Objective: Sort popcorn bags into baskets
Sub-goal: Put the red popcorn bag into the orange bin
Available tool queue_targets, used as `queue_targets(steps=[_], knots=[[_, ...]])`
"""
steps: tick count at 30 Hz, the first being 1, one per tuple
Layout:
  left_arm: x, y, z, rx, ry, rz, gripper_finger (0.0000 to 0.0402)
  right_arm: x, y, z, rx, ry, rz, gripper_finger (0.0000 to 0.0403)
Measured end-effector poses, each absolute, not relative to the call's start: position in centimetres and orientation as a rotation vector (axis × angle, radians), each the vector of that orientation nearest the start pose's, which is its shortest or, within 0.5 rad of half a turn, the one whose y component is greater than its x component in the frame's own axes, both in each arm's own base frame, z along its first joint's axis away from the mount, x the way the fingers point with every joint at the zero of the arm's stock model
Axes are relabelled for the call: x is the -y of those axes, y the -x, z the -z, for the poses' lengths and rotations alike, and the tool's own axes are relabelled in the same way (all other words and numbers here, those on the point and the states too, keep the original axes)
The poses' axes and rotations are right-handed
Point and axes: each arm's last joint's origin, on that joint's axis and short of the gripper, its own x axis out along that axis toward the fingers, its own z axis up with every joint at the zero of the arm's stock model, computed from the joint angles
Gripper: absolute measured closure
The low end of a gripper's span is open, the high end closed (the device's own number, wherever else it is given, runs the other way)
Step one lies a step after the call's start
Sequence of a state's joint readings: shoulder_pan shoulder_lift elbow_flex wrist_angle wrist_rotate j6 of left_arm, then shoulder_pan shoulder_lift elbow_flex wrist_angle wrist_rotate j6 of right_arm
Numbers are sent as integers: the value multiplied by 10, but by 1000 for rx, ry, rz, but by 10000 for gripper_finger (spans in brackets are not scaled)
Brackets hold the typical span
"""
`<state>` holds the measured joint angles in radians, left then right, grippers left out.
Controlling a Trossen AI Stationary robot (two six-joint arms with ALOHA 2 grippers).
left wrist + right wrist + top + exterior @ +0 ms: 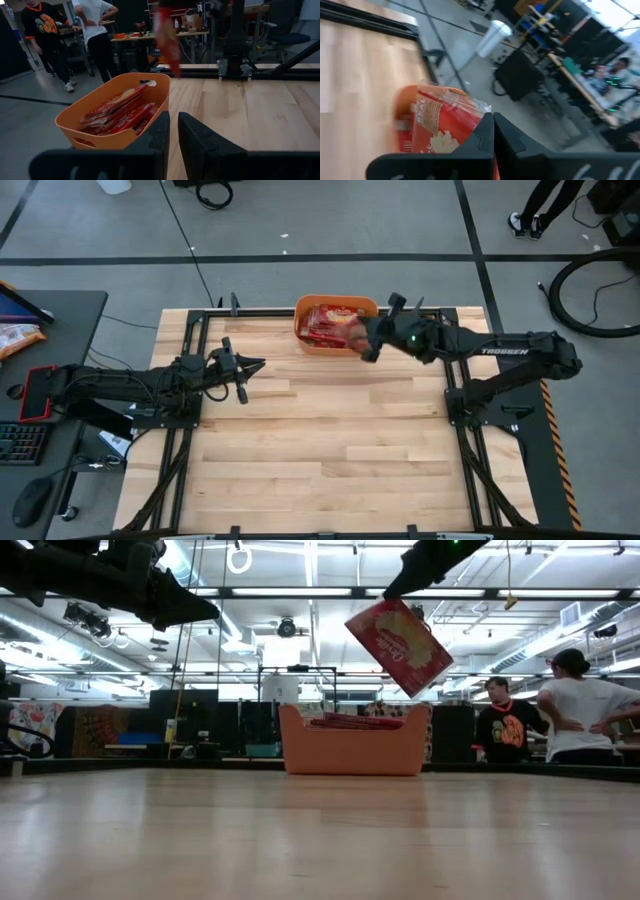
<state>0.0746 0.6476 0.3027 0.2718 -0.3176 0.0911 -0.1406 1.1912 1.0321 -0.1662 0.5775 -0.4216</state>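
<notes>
The orange basket (335, 325) stands at the table's far edge and holds several red popcorn bags (325, 320), which lie flat inside it (120, 112). My right gripper (365, 342) is up in the air at the basket's near right corner, shut on one more red popcorn bag (400, 643). That bag hangs above the basket (352, 740) in the low view. My left gripper (252, 366) waits above the table to the basket's left, fingers shut (172, 132), touching nothing. My right gripper pinches the popcorn bag by its upper edge (388, 602) between the two fingers, coming slanting from above and the table's right. The bag is lifted clear and hangs tilted below the fingers, its picture side (442, 130) showing beside them in the right wrist view.
Bare wood (340, 450) stretches from the basket to the near edge. A desk left of the table carries a red phone (38, 392) and a keyboard (20, 443). Two people (575, 705) stand in the room beyond the far edge.
</notes>
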Motion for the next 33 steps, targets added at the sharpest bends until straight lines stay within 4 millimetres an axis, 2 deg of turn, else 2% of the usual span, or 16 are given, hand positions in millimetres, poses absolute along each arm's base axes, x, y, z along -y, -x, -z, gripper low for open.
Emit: queue_targets(steps=[9, 14, 18, 26, 33], knots=[[-21, -154, -229, -92, -103, -388, 359, 102, -244, -348, -466, 527, 781, 400], [-21, -154, -229, -93, -110, -389, 359, 123, -242, -345, -452, 508, 737, 400], [-21, -154, -229, -93, -109, -392, 359, 141, -250, -331, -492, 495, 749, 400], [-21, -154, -230, -92, -108, -393, 359, 169, -280, -299, -500, 564, 684, 400], [-21, -154, -229, -93, -108, -393, 359, 180, -300, -267, -523, 544, 564, 395]])
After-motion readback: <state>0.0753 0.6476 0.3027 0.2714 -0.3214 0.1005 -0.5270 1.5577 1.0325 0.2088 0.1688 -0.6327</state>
